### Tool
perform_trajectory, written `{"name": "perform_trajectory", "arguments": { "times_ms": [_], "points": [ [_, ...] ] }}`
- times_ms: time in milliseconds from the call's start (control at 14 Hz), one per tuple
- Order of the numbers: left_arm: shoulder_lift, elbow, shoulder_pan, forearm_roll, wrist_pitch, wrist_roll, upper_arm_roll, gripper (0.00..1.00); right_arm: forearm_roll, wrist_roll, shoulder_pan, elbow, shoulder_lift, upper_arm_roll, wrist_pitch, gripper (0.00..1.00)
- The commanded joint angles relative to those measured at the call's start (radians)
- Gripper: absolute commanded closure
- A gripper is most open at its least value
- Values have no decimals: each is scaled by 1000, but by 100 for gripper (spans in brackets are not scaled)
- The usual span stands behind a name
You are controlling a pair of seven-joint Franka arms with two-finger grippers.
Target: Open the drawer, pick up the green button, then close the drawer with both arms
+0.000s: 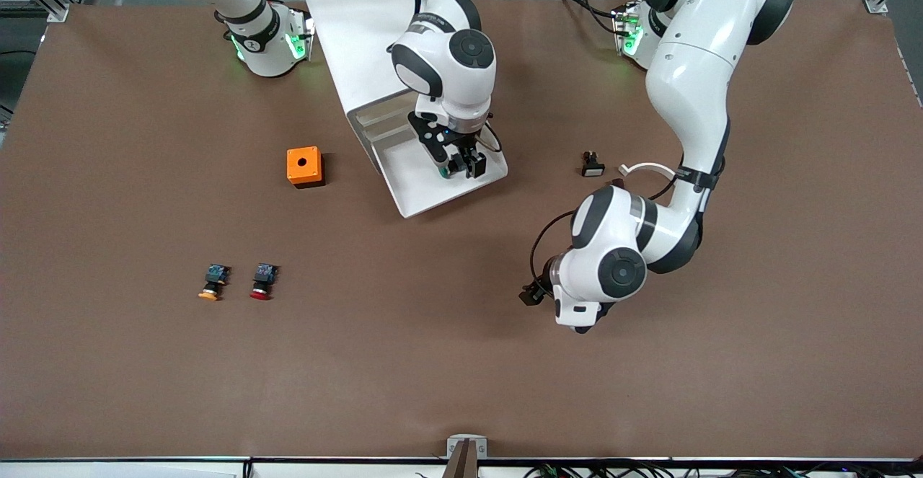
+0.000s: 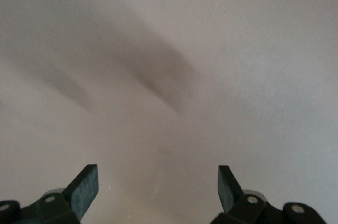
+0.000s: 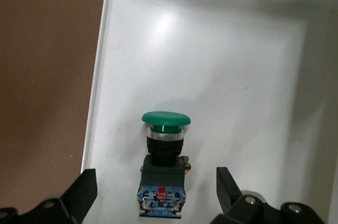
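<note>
1. Hovering over the pulled-out drawer [image 1: 433,189], the right gripper [image 1: 456,168] points down into the tray with its jaws spread wide and nothing between them.
2. The button [image 3: 165,163] lies on its side on the drawer floor, green cap up in the right wrist view and blue rear part toward the camera, directly in line with the gap of the right jaws and touching neither finger.
3. The drawer stands open from the white cabinet [image 1: 353,31], which sits on the table [image 1: 461,377] between the two arm bases.
4. The left gripper [image 2: 158,192] hangs low over bare table, nearer to the front camera than the drawer and toward the left arm's end; its jaws are wide apart and hold nothing.
5. An orange box [image 1: 304,166] with a round hole rests beside the drawer, toward the right arm's end.
6. An orange-capped button [image 1: 211,282] and a red-capped button [image 1: 262,281] lie just beside each other, nearer to the front camera than the drawer.
7. A small black-and-white part [image 1: 592,164] lies beside the drawer, toward the left arm's end.
</note>
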Motion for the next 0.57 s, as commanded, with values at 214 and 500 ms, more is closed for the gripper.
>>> {"name": "perform_trajectory", "arguments": {
  "times_ms": [214, 500],
  "points": [
    [-32, -38, -19, 56, 106, -102, 6, 1, -23, 28, 23, 36, 58, -8, 15, 3],
    [-31, -45, -27, 57, 107, -102, 9, 1, -23, 27, 24, 36, 58, -8, 16, 7]
  ]
}}
